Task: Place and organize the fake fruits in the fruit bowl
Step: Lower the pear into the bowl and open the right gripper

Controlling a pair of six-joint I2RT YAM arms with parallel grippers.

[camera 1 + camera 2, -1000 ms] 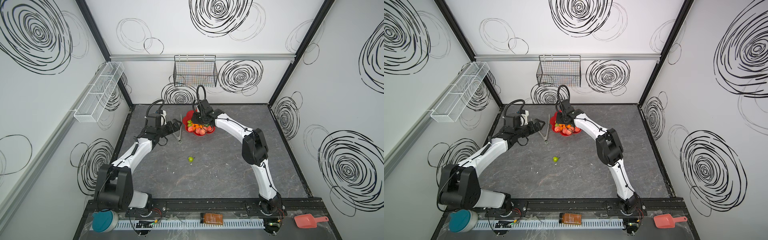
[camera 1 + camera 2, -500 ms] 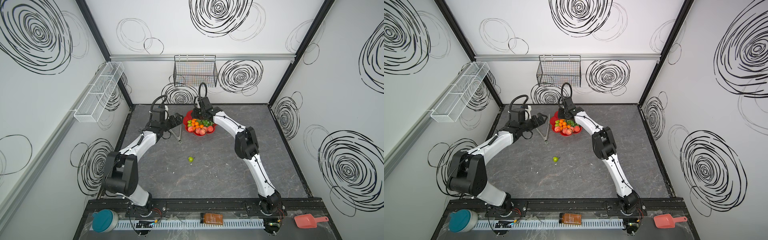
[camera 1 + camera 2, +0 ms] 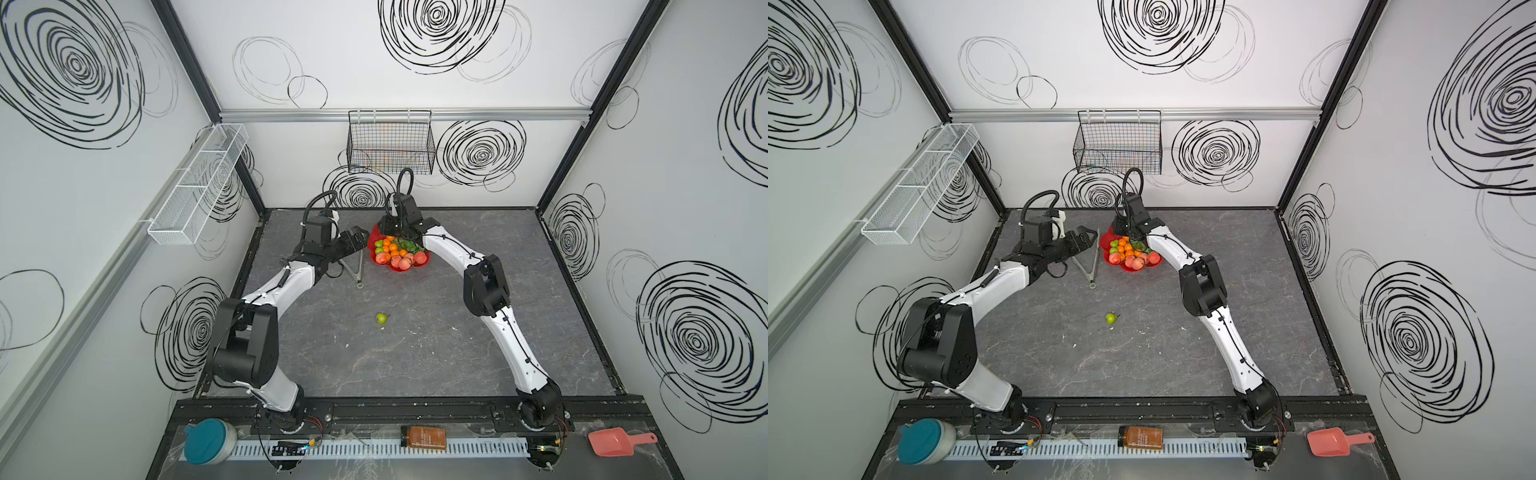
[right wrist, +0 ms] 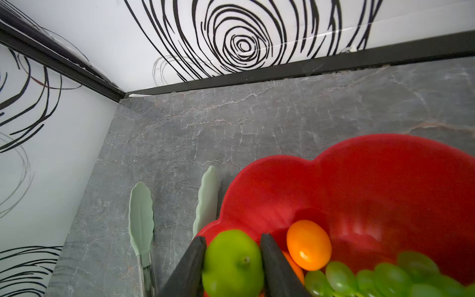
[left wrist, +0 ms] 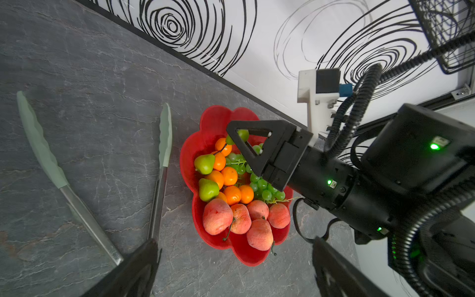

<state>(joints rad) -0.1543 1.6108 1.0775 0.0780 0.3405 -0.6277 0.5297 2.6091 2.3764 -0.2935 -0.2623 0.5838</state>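
Left wrist view first: our left gripper (image 5: 235, 243) gapes wide and empty, just beside the tongs (image 5: 164, 133). Rightward, the fruit bowl (image 5: 213, 120) holds the fake fruits (image 5: 228, 176). Above its back part our right gripper (image 4: 232, 237) pinches a green pear (image 4: 231, 262) — jaws pressed to both sides.

Glossy plastic fruit bowl (image 4: 359, 180) and green pear (image 4: 232, 262); matt stone-look tabletop (image 4: 205, 128).
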